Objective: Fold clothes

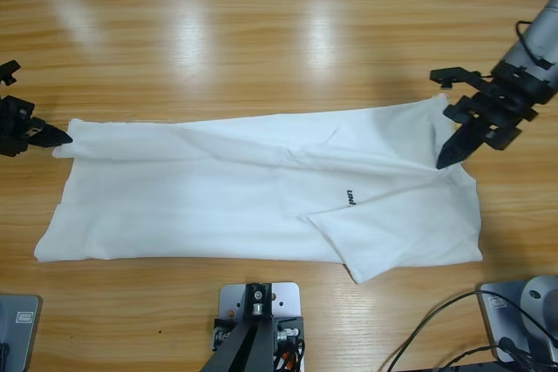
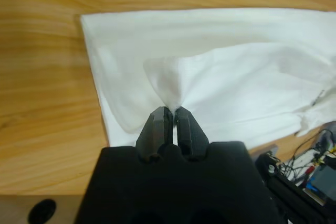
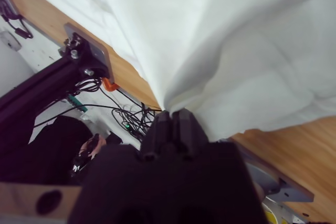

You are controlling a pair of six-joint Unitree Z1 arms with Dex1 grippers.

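A: Where is the T-shirt now?

B: It lies on the wooden tabletop, spread long from one side to the other. It is folded lengthwise, and one sleeve is turned over the chest, beside the small dark lettering.

A: And the left tool?

B: It is at the left end of the cloth. In its wrist view the two black jaws are pressed together on a small pinch of the white fabric, which rises into a little peak.

A: The right tool?

B: It is at the other end, near the upper corner. Its jaws are also closed on the T-shirt, and the cloth hangs in folds from them.
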